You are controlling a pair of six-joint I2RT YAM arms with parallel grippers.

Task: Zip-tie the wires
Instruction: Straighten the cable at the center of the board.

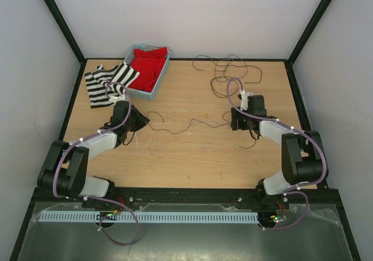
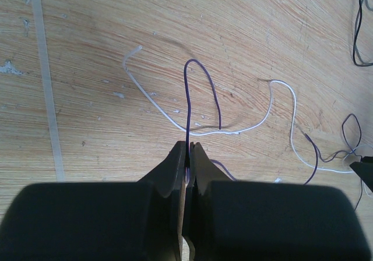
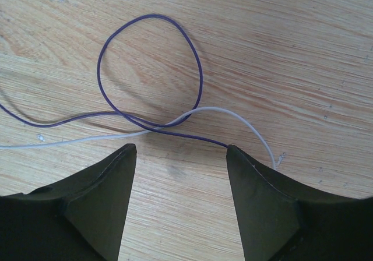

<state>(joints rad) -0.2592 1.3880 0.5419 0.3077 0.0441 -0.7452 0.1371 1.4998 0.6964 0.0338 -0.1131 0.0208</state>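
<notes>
Looking down from overhead: one wooden bench [image 1: 192, 162]. At the far left corner sits a blue basket [image 1: 163, 74] holding a red cloth [image 1: 148, 66], with a striped cloth [image 1: 105, 83] lying against its left side. Wires [image 1: 228, 70]: a loose tangle of loops near the far right corner, with thin strands trailing across the middle of the bench between the arms. The left gripper [image 1: 144, 120] is low over the bench left of centre, at one end of those strands. The right gripper [image 1: 232, 121] is low right of centre, at the other end. The zip tie is too fine to make out from this height.

Left wrist view: the left gripper [image 2: 188, 148] is pinched tight on a purple wire [image 2: 196, 61], which rises from between the fingers and bends over in a narrow arch. A white wire [image 2: 230, 133] lies flat just beyond the fingertips and wanders off to the right. Zip tie [image 2: 45, 86]: a pale straight strip flat on the bench along the left side of the view, well apart from gripper and wires.

Right wrist view: the right gripper [image 3: 180, 150] is spread wide, holding nothing. The purple wire [image 3: 150, 16] forms one round loop just beyond the fingertips. Its tail runs up to the tip of the right-hand finger; whether it touches is unclear. The white wire [image 3: 215, 108] crosses the purple one below the loop and curves down beside that same finger.
</notes>
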